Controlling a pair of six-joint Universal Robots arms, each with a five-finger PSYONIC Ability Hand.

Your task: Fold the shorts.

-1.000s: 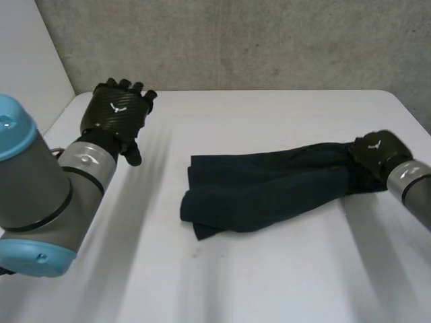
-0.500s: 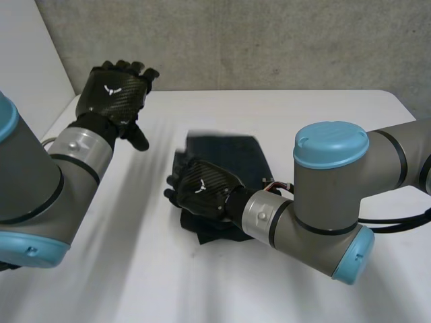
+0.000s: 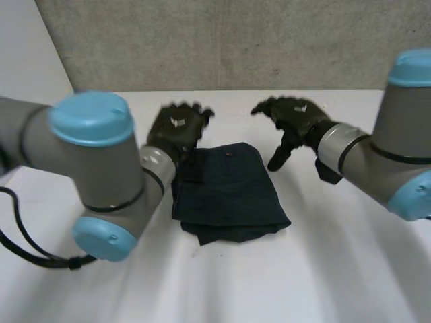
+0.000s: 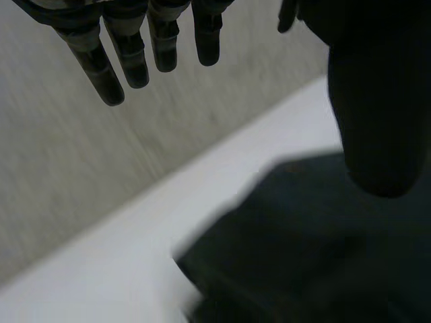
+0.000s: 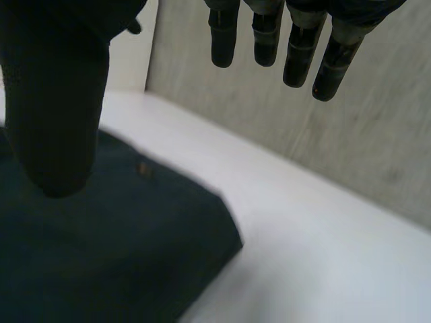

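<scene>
dark navy shorts [image 3: 225, 190] lie folded, flat on the table.

Bare counter [image 3: 323, 276] lies open in front of the folded shorts [image 3: 229, 192]. The left robot hand [image 3: 176, 126] and right robot hand [image 3: 296, 116] crowd their far corners, with a concrete wall [image 3: 236, 40] behind.

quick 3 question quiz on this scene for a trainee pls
1. True or false: the right robot hand is gripping the shorts.
2. How do the shorts lie on the white table? A) spread out at full length B) folded into a compact stack C) hanging over the table's edge
3. Fill in: the fingers of the left robot hand are ____ (open or shut).

Key: 1 false, its fingers are straight and hold nothing; 2 B; 3 open.
</scene>
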